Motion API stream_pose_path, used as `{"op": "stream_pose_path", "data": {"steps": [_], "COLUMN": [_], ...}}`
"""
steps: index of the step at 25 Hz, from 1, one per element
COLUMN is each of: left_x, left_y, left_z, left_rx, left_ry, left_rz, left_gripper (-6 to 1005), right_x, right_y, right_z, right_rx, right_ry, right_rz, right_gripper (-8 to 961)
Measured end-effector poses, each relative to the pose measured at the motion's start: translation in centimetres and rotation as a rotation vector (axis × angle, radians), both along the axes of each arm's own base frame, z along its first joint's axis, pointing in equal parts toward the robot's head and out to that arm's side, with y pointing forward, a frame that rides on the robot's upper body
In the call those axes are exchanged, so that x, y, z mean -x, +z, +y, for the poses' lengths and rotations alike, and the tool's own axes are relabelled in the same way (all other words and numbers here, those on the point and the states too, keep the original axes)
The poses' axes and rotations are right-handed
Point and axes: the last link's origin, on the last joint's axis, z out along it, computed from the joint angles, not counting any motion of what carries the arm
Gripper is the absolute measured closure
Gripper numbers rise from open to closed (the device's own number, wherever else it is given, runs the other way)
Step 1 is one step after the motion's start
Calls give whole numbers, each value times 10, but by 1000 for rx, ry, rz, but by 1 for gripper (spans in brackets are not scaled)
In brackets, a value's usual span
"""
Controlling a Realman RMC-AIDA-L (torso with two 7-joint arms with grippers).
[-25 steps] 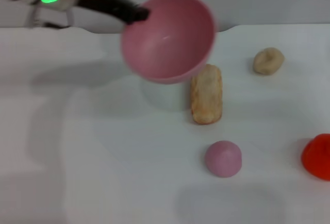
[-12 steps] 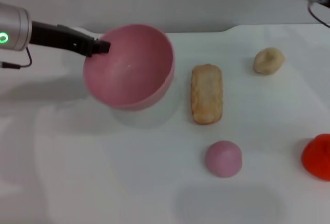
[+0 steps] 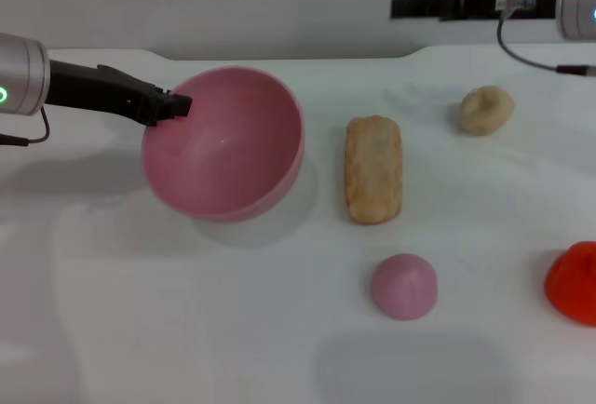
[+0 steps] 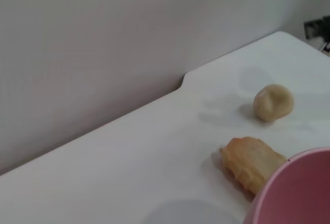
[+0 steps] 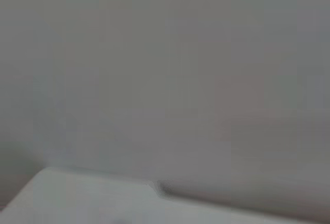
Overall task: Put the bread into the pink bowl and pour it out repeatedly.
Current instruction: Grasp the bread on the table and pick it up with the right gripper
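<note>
The pink bowl (image 3: 223, 153) is empty and tilted, low over the table at centre left. My left gripper (image 3: 172, 104) is shut on its back-left rim. The bread (image 3: 373, 168), a long pale tan loaf, lies flat on the table just right of the bowl, not touching it. In the left wrist view the bread (image 4: 252, 164) shows beside the bowl's rim (image 4: 299, 193). My right gripper (image 3: 402, 6) reaches in high at the back right, well above the table and far from the bread. The right wrist view shows only wall and a table edge.
A small beige lump (image 3: 484, 109) sits at the back right, also seen as the lump (image 4: 273, 102) in the left wrist view. A pink dome bun (image 3: 404, 285) lies in front of the bread. A red object (image 3: 573, 281) is at the right edge.
The left gripper has carried the bowl left and down toward the table, away from the bread. The right arm has come into view at the top right and stretched leftward.
</note>
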Motion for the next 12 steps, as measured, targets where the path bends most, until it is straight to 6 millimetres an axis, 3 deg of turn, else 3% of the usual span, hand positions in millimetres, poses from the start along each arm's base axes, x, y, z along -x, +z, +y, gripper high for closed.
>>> {"op": "stream_pose_path", "data": {"steps": [3,9,12], "left_x": [1,1,0], "left_y": [0,3,3], "left_z": [-1,1,1], "left_rx": [4,1,1], "left_ry": [-6,-17,-21], "left_rz": [10,20,23], "left_gripper": [941,941,941], "right_x": [0,-3,6], "right_y": [-4,-23,-33], "right_z": [-6,-9,-10], "right_rx": [88,199,229], "right_ry": [-10,-26,-8], "right_rz": [-6,-240,-290], "right_gripper": [440,439,436]}}
